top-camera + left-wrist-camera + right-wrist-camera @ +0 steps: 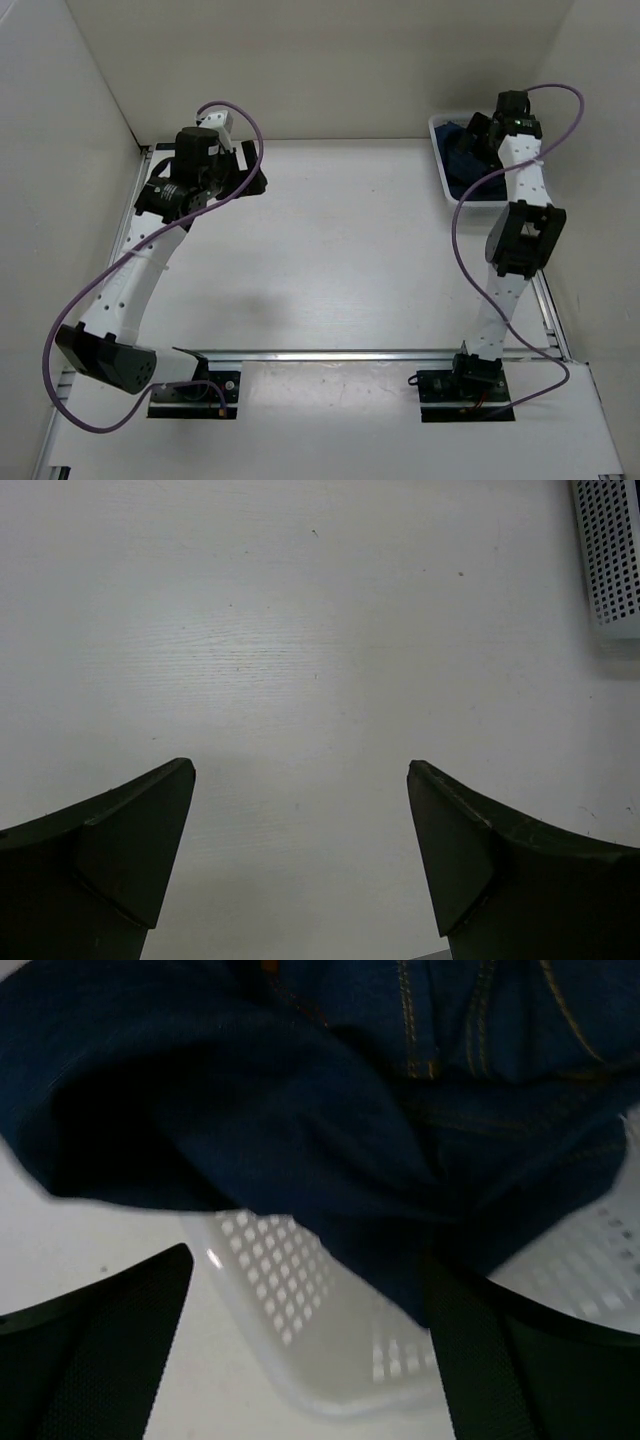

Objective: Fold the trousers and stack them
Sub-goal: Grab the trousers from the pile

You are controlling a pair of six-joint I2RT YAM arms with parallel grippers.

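Note:
The dark navy jeans (330, 1110) lie bunched in the white mesh basket (290, 1290). Orange-brown stitching shows on them at the top of the right wrist view. In the top view they are a dark heap (462, 160) in the basket (442, 165) at the far right. My right gripper (308, 1260) is open, with denim hanging close above its right finger (530, 1350); it hovers over the basket (478, 135). My left gripper (300, 765) is open and empty above bare table at the far left (250, 185).
The basket's corner (610, 550) shows at the top right of the left wrist view. White walls enclose the table on the left, back and right. Purple cables (460, 250) loop beside both arms. An aluminium rail (330, 353) runs along the near edge.

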